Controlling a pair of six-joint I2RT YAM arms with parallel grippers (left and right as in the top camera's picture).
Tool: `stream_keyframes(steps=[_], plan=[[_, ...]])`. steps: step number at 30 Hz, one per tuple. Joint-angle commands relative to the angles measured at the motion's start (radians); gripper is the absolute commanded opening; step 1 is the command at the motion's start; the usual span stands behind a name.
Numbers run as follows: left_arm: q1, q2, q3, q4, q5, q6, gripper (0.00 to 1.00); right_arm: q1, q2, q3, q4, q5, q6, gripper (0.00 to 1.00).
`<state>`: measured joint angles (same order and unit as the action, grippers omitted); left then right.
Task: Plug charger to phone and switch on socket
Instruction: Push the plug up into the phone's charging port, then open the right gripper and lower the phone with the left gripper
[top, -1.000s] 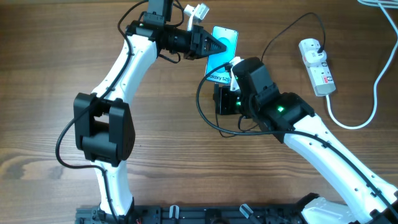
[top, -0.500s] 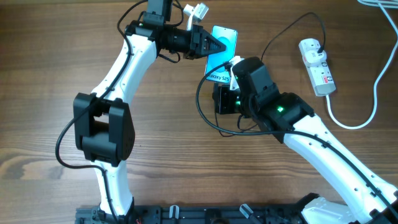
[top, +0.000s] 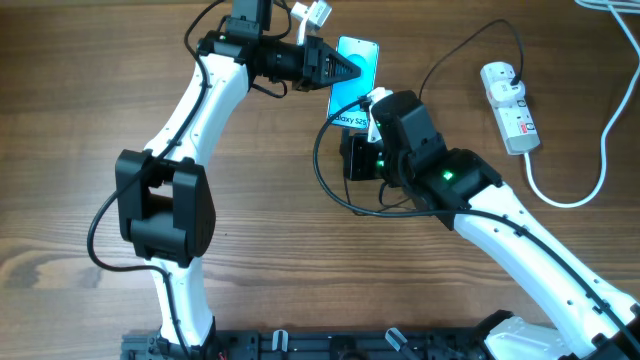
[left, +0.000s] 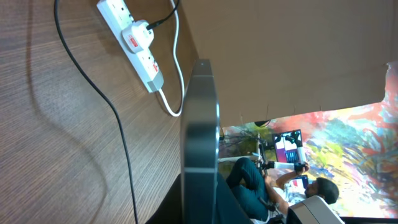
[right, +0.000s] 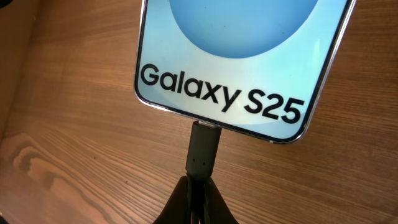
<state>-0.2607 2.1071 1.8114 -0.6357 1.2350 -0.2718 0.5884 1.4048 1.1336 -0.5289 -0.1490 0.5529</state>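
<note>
The phone, cyan screen with "Galaxy S25" on a white strip, is held by my left gripper, which is shut on its edge. In the left wrist view the phone shows edge-on between the jaws. My right gripper is shut on the charger's black connector, whose tip touches the phone's bottom edge. The charger cable runs to a white plug in the socket, a white power strip at the right, also in the left wrist view.
A thick white cord loops from the socket toward the table's right edge. A loop of black cable hangs under my right wrist. Bare wooden table lies in front.
My left gripper and the phone have shifted slightly up and left. My right gripper has followed with the connector.
</note>
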Motion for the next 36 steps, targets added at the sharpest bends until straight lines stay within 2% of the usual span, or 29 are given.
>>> stream_keyframes(steps=[1, 36], plan=[[-0.030, -0.039, -0.011, -0.035, 0.074, 0.003, 0.04, -0.023, -0.002, 0.027, 0.095, 0.158, -0.015, 0.04], [-0.030, -0.039, -0.011, -0.038, 0.074, 0.007, 0.04, -0.065, -0.064, 0.028, 0.098, 0.161, -0.029, 0.06]])
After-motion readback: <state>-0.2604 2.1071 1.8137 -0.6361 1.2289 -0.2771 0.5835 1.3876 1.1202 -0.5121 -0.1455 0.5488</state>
